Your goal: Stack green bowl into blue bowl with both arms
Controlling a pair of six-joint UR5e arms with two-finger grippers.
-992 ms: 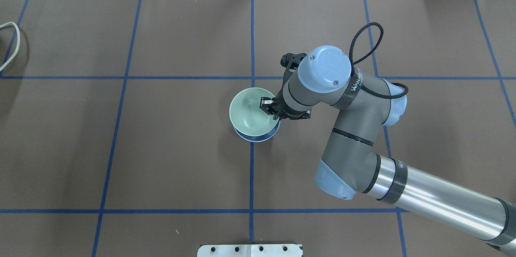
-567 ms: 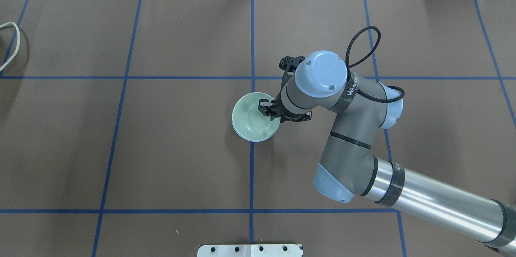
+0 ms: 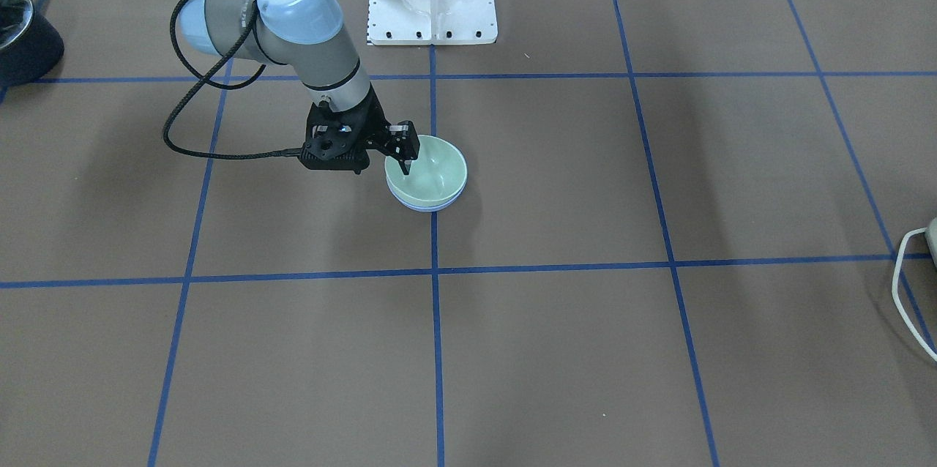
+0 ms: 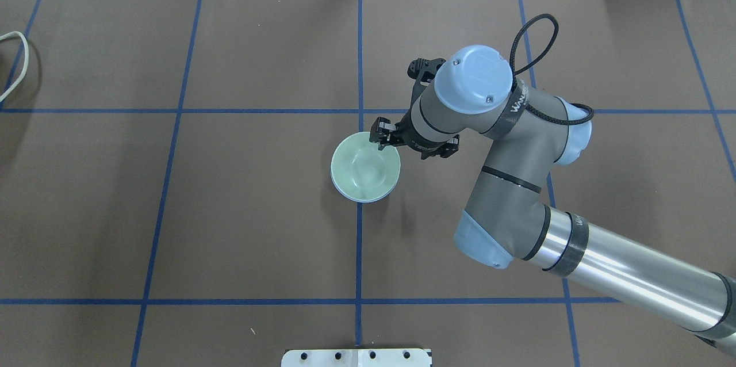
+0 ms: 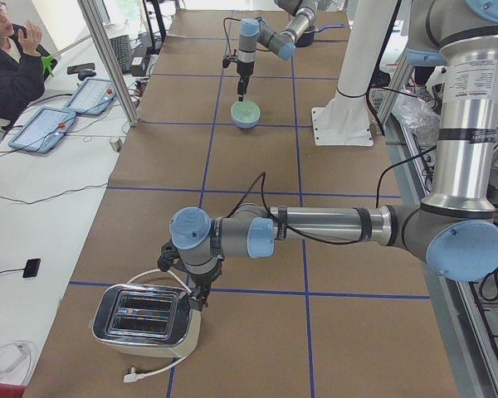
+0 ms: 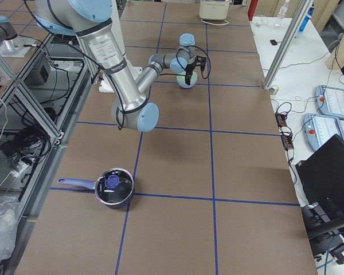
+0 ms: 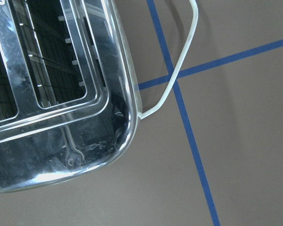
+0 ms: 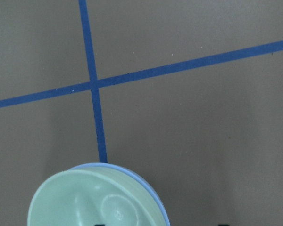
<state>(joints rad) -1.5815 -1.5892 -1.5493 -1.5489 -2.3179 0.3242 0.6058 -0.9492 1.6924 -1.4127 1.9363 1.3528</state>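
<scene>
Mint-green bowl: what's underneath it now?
A periwinkle-blue round bowl sits under the glossy mint-green bowl; only a thin crescent of its rim shows. Its inside and base are covered.

Overhead and front views opposite each other, both steeply down on the green bowl [image 4: 365, 168].

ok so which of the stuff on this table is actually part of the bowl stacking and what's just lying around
Job: green bowl, blue bowl under it, right claw by their rim.
Lying about: toaster, pot, white cable.
</scene>
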